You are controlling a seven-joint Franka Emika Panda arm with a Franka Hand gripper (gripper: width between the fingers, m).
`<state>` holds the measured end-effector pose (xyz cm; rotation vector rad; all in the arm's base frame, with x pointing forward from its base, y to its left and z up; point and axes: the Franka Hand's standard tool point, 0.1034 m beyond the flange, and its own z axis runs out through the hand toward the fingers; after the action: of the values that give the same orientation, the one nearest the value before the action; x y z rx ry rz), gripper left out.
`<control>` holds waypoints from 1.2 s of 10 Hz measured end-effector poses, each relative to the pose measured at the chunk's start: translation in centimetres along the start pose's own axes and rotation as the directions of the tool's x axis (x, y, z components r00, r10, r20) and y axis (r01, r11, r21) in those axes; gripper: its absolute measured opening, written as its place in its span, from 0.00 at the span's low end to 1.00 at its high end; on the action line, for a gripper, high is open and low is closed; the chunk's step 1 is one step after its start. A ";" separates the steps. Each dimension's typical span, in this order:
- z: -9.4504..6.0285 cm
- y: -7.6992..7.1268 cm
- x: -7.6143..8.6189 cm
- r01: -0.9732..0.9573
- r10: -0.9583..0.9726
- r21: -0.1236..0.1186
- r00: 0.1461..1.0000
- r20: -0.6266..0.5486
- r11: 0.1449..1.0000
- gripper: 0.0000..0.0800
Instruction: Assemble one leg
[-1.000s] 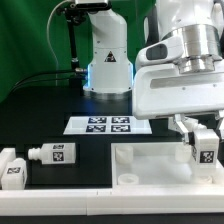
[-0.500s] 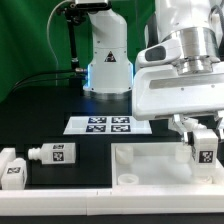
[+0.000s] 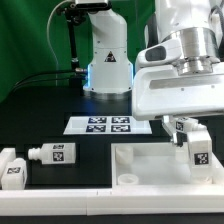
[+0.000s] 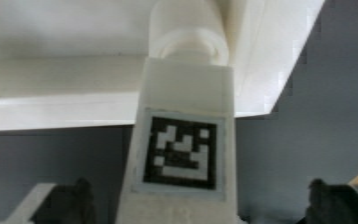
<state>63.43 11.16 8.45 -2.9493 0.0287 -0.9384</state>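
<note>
A white leg (image 3: 197, 148) with a black-and-white tag stands slightly tilted over the far right part of the large white panel (image 3: 150, 172). My gripper (image 3: 196, 138) hangs around it. In the wrist view the leg (image 4: 185, 150) lies between my two dark fingers (image 4: 69, 200) with a gap on each side, so the jaws are open. Its round stub end (image 4: 190, 45) points at the panel's edge (image 4: 69, 70). I cannot tell whether the stub sits in a socket.
Two more legs lie on the black table at the exterior view's left, one (image 3: 55, 153) on its side and one (image 3: 12, 168) at the frame's edge. The marker board (image 3: 105, 125) lies behind the panel. The robot's base (image 3: 108, 62) stands at the back.
The leg has shifted a little toward the exterior view's left and now leans slightly. The gripper has not moved with it.
</note>
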 end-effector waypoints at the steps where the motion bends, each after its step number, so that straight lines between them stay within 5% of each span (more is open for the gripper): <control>1: 0.1 -0.2 0.1 -0.019 0.018 0.004 0.998 0.063 1.000 0.80; 2: -0.1 0.1 1.5 -0.031 0.030 0.006 0.998 0.061 1.000 0.81; 5: 0.4 0.9 3.8 -0.080 0.070 0.015 0.935 0.347 0.997 0.81; 9: 0.1 1.0 2.6 -0.138 0.114 -0.008 0.778 0.618 0.990 0.81; 10: 0.4 1.1 3.1 -0.140 0.115 -0.008 0.782 0.613 0.990 0.81; 12: 0.6 1.3 1.7 -0.148 0.129 -0.021 0.767 0.629 0.989 0.81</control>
<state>65.16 9.80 8.87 -3.0104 0.2017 0.1040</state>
